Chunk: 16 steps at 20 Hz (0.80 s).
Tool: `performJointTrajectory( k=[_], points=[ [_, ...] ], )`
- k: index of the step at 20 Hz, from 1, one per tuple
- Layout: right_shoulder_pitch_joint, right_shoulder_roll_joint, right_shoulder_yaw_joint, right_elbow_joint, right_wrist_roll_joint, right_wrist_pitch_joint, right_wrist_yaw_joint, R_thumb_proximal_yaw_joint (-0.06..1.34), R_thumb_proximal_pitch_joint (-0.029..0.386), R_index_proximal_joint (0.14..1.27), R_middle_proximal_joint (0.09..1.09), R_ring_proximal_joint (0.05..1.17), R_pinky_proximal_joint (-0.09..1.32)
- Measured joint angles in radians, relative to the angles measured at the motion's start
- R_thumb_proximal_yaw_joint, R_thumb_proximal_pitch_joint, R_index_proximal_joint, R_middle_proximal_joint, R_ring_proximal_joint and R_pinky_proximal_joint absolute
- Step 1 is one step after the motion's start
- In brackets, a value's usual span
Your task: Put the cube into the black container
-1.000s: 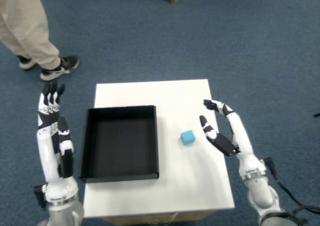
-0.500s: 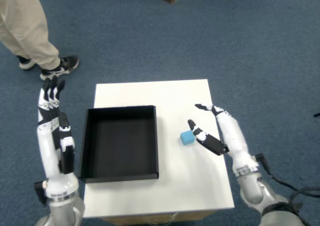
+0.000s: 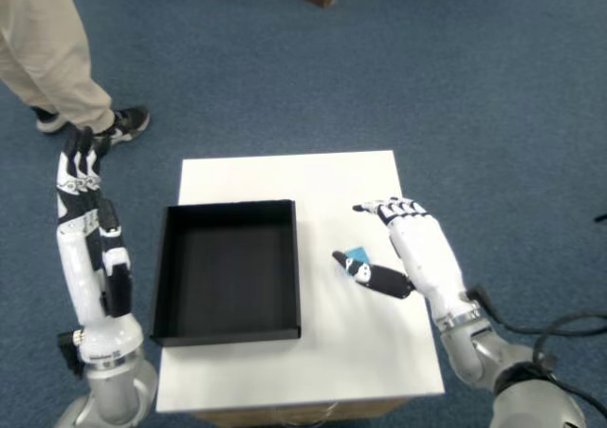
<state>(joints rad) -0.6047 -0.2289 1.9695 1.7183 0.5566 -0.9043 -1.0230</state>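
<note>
Cube placement comes second to the grasp, and going left to right helps. Far left, the left hand is raised off the desk edge, fingers straight, holding nothing; it plays no part. Next is the container, sitting open and empty on the left half of the desk, its right wall well apart from the cube. Then the cube, a small blue block on the bare white top, right of the container. Over and around it is the right hand: the thumb lies in front of the cube on the near side, the fingers reach past it on the far side, spread and not closed. The hand looks open and brackets the cube without gripping it.

To do this step well, I judge the hand should settle lower so thumb and fingers meet opposite faces squarely, then close gently; a skewed pinch could squirt so small a block sideways or off the desk's right edge. Once held, lift clear of the container's wall before moving left, and release low over the floor of the container.

Hard to make out: the thumb covers the cube's lower part, so whether it touches the cube cannot be told. The height of the fingertips above the desk is also unclear from this overhead angle.
</note>
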Motion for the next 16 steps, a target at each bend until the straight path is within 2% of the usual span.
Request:
performJointTrajectory(
  k=[5, 10, 16],
  points=[
    [-0.017, -0.031, 0.066, -0.093, -0.058, 0.116, -0.089, 0.43, -0.027, 0.43, 0.39, 0.36, 0.25],
    [-0.023, -0.049, 0.085, -0.158, -0.076, 0.163, -0.131, 0.48, -0.011, 0.42, 0.38, 0.35, 0.22],
    [-0.026, -0.057, 0.1, -0.197, -0.082, 0.217, -0.132, 0.55, 0.078, 0.4, 0.37, 0.34, 0.18]
  ],
)
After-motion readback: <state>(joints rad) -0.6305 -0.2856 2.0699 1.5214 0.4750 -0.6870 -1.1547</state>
